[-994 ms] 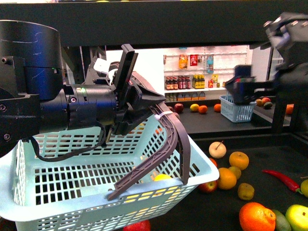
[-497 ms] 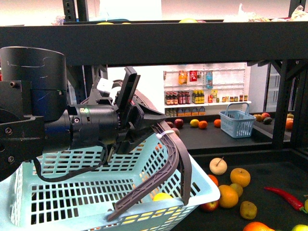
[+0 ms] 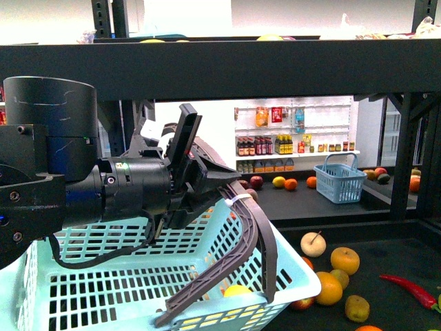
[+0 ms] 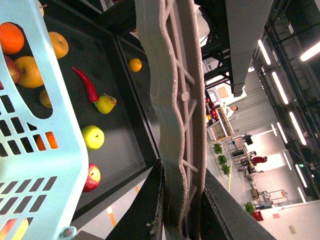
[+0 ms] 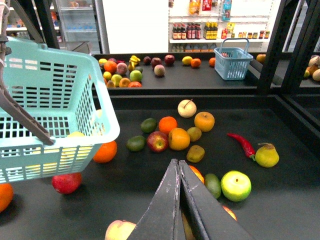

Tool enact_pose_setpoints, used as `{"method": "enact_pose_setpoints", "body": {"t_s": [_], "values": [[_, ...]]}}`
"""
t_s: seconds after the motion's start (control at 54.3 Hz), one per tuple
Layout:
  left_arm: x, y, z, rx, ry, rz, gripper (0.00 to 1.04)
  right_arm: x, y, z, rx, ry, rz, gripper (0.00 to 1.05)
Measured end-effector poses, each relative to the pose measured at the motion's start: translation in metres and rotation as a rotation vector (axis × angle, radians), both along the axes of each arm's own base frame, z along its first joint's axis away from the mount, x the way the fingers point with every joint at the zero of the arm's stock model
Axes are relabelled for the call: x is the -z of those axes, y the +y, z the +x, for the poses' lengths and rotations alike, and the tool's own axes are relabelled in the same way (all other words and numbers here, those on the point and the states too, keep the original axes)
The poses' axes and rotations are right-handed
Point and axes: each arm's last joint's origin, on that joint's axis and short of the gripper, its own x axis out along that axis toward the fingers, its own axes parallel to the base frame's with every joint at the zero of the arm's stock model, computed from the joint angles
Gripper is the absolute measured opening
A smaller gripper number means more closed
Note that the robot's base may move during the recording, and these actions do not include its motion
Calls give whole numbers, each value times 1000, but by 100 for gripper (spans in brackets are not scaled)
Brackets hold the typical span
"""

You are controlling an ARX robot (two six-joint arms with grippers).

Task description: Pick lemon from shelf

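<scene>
Below the shelf [image 3: 227,65], left jaws clamping basket handle [image 3: 241,248] (lemon [image 3: 238,291] inside), right jaws closed.

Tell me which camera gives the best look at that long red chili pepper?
The right wrist view: the red chili pepper lies whole and unobstructed on the shelf beside a yellow pear. The left wrist view also shows it whole, but turned around. The front view catches it low, near the edge.

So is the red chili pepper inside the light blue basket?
No, the red chili pepper lies on the dark shelf tray, apart from the light blue basket.
</scene>
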Motion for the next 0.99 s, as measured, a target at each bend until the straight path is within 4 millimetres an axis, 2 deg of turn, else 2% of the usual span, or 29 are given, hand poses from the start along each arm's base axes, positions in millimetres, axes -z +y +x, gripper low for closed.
{"method": "enact_pose_setpoints", "body": {"t_s": [0.203,0.865,0.994], "values": [[0,1,0,-6,-1,1,13,10,0,-10,-1,-11,3,3],[0,1,0,-5,0,0,13,9,0,-26,1,-21,3,3],[0,1,0,-6,-1,1,13,13,0,-35,2,2,3,3]]}}
